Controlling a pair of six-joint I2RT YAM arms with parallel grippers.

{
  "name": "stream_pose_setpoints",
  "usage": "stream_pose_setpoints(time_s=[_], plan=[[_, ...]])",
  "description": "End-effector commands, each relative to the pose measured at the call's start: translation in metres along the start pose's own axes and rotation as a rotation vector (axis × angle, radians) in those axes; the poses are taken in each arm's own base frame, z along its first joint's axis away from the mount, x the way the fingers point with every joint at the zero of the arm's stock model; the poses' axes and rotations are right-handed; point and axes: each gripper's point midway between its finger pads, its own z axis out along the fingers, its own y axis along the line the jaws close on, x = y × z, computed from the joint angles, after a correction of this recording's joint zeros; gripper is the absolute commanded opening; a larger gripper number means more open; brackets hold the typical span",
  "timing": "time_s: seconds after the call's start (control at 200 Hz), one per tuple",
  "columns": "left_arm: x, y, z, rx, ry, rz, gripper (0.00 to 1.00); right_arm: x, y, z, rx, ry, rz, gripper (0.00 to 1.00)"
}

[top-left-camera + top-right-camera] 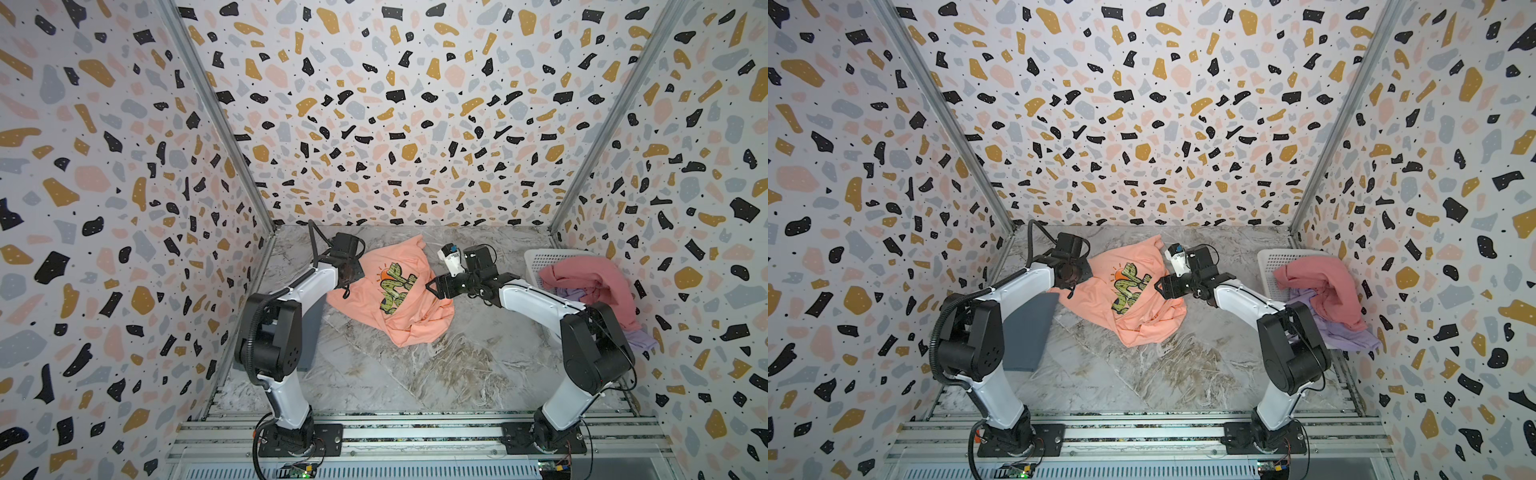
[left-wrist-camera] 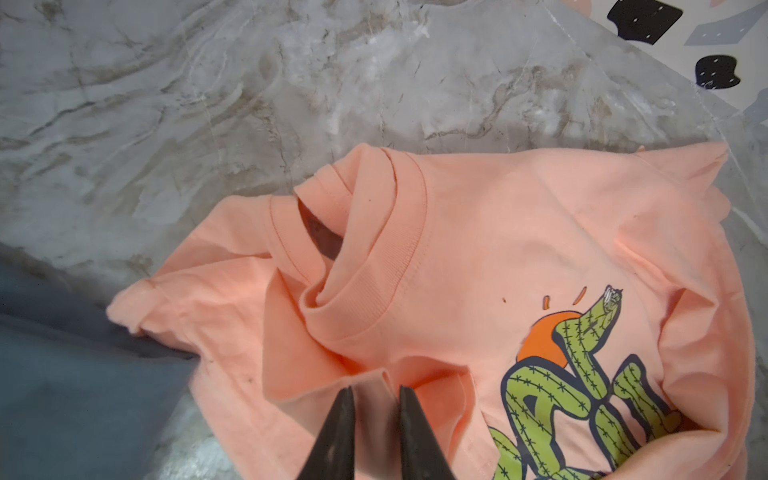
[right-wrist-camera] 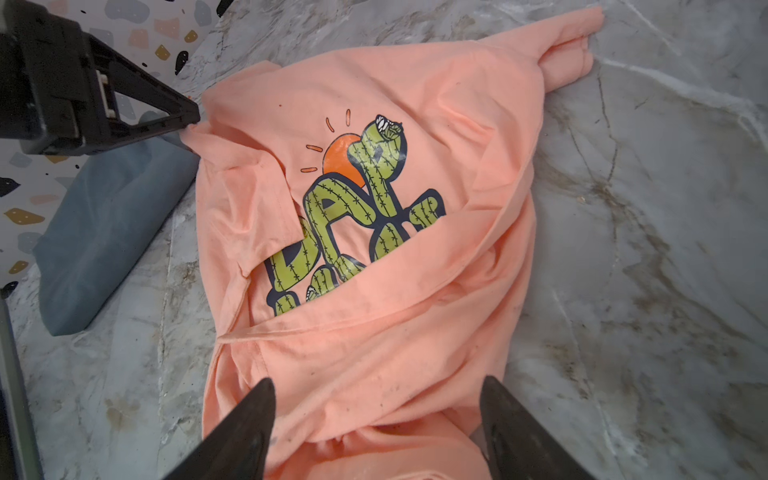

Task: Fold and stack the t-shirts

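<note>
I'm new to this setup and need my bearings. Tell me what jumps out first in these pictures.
The peach-orange t-shirt with its green cactus lettering stands out first, lying crumpled in the middle of the marble table between the two arms. Next, on the right, a dusty-rose t-shirt spills over the rim of the white basket onto a lavender t-shirt. A folded slate-grey t-shirt lies beside the left arm.
</note>
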Motion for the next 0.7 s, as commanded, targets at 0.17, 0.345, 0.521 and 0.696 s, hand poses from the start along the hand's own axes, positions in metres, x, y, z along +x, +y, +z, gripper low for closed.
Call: stream_pose_setpoints(time_s=[0.17, 0.345, 0.521, 0.696], plan=[[-0.006, -0.013, 0.020, 0.038, 0.007, -0.005, 0.32, -0.007, -0.003, -0.016, 0.012, -0.055, 0.005, 0.78], [-0.007, -0.015, 0.023, 0.030, 0.038, 0.004, 0.37, -0.011, -0.005, -0.019, 0.040, -0.065, 0.052, 0.78], [-0.013, -0.019, 0.009, 0.055, 0.013, -0.004, 0.46, -0.013, -0.005, -0.023, 0.068, -0.073, 0.041, 0.77], [-0.010, -0.013, 0.004, 0.031, 0.017, -0.013, 0.46, -0.017, -0.007, -0.023, 0.088, -0.089, 0.046, 0.78]])
